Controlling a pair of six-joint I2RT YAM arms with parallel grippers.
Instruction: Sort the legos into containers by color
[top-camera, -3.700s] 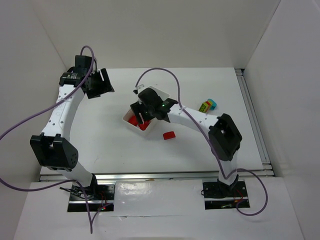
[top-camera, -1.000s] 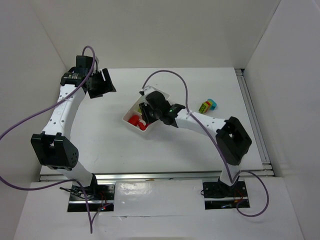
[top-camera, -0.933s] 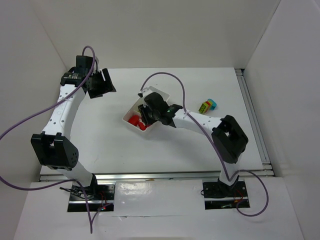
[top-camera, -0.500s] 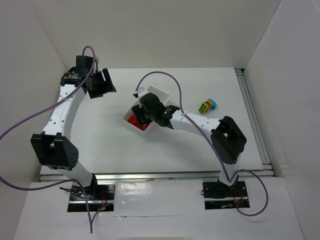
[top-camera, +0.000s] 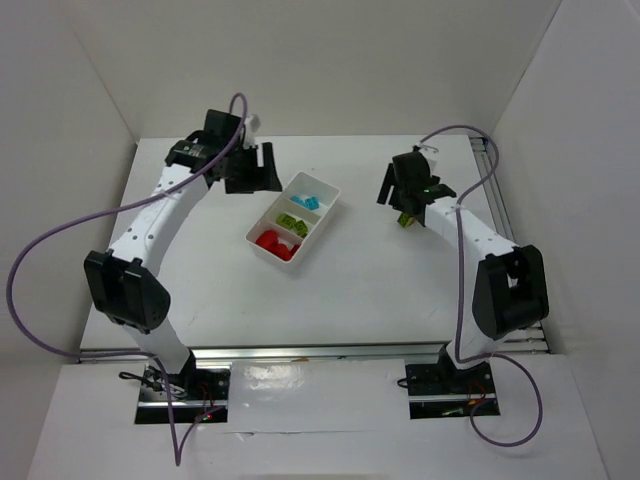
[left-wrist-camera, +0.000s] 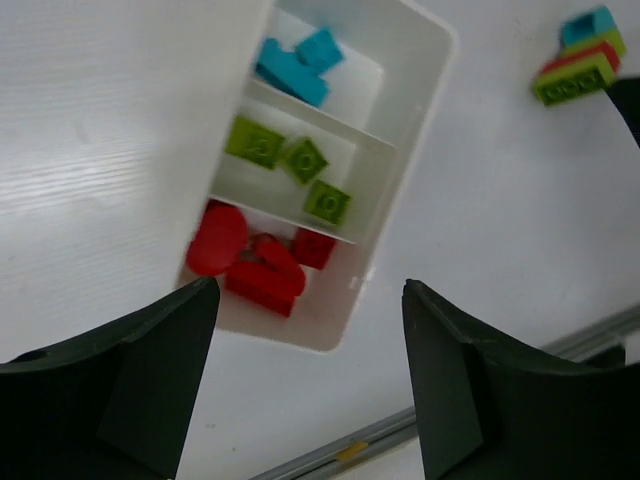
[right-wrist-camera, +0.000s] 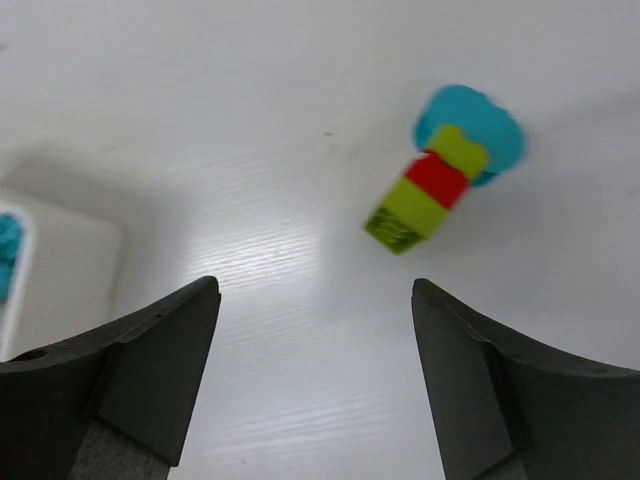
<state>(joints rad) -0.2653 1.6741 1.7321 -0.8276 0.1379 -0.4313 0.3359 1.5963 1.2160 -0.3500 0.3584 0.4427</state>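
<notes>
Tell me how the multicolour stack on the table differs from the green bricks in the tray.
The multicolour stack joins lime, red and cyan pieces; the green bricks are lime only. The stack lies on the table, outside the tray; the green bricks lie unstacked in its middle compartment. Both include lime studded bricks.

top: high overview | wrists: close, downward | left+top share tray (left-wrist-camera: 388, 198)
</notes>
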